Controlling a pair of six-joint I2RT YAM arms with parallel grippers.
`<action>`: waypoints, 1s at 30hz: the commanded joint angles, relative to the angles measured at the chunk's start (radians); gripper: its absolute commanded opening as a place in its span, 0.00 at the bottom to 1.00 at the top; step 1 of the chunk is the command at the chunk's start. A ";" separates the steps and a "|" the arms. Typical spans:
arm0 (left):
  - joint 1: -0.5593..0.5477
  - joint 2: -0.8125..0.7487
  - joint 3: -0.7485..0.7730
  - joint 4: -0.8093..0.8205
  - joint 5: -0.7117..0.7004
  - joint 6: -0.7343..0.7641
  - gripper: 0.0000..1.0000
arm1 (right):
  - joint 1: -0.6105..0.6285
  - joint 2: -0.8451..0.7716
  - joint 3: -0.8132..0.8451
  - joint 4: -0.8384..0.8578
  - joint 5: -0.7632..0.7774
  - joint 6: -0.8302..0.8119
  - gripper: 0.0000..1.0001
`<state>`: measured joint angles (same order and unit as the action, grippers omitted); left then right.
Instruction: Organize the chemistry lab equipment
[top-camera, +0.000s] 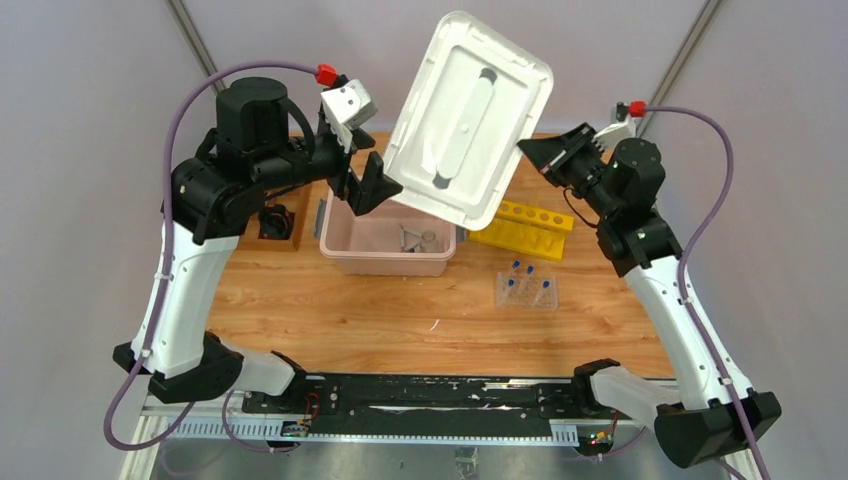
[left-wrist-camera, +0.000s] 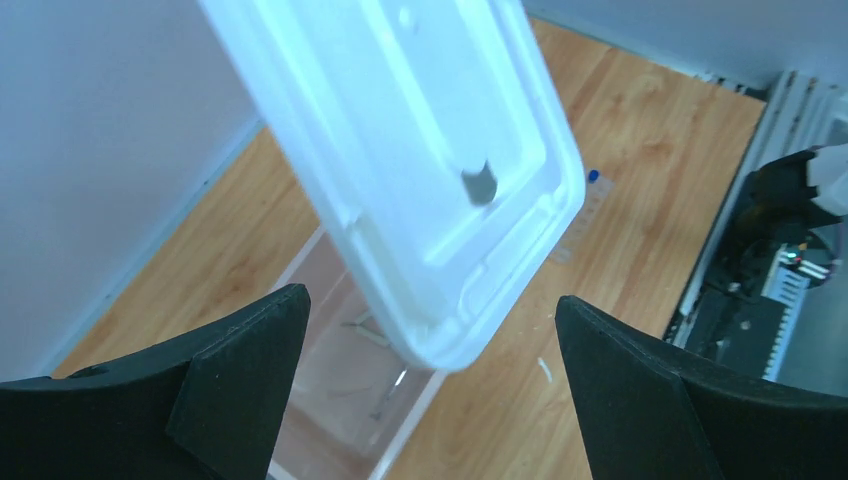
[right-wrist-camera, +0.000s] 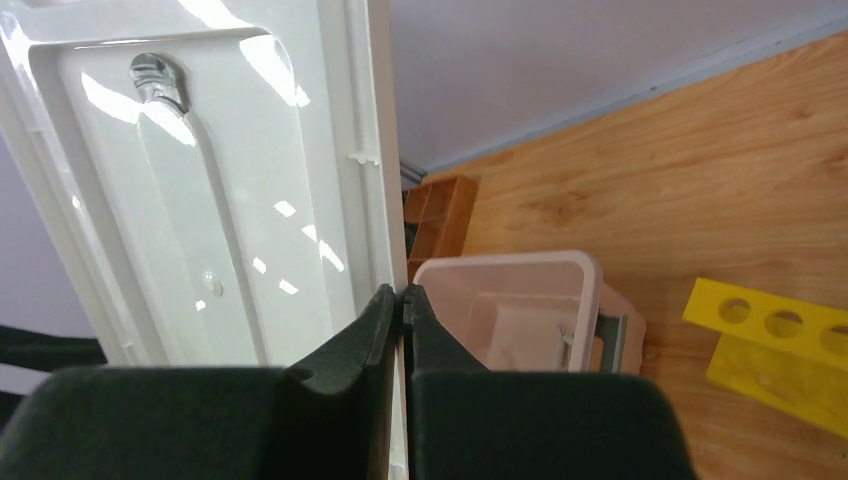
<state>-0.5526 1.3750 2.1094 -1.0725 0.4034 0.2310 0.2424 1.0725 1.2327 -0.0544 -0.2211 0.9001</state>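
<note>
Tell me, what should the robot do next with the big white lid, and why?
Probably the left tool should close on the free edge of the white lid and take it over from the right tool: it hangs tilted over the open pink bin, and the left tool is open, holding nothing.

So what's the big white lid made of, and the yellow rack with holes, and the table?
The lid looks like glossy white plastic: bright glints and moulded ridges. The yellow rack looks dull and solid-coloured, probably plastic or foam; I can't tell which. The table shows wood grain, real wood or a printed top.
</note>
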 joint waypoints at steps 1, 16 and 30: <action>0.021 -0.036 0.025 0.058 0.148 -0.126 1.00 | 0.100 -0.059 -0.060 0.018 -0.033 -0.089 0.00; 0.309 -0.059 -0.205 0.212 0.528 -0.425 0.81 | 0.190 -0.130 -0.100 -0.008 0.016 -0.170 0.00; 0.309 -0.129 -0.488 0.463 0.612 -0.578 0.58 | 0.235 -0.094 -0.075 0.026 0.051 -0.162 0.00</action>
<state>-0.2497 1.2644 1.6394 -0.6895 0.9756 -0.3176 0.4503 0.9752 1.1175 -0.0967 -0.1936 0.7376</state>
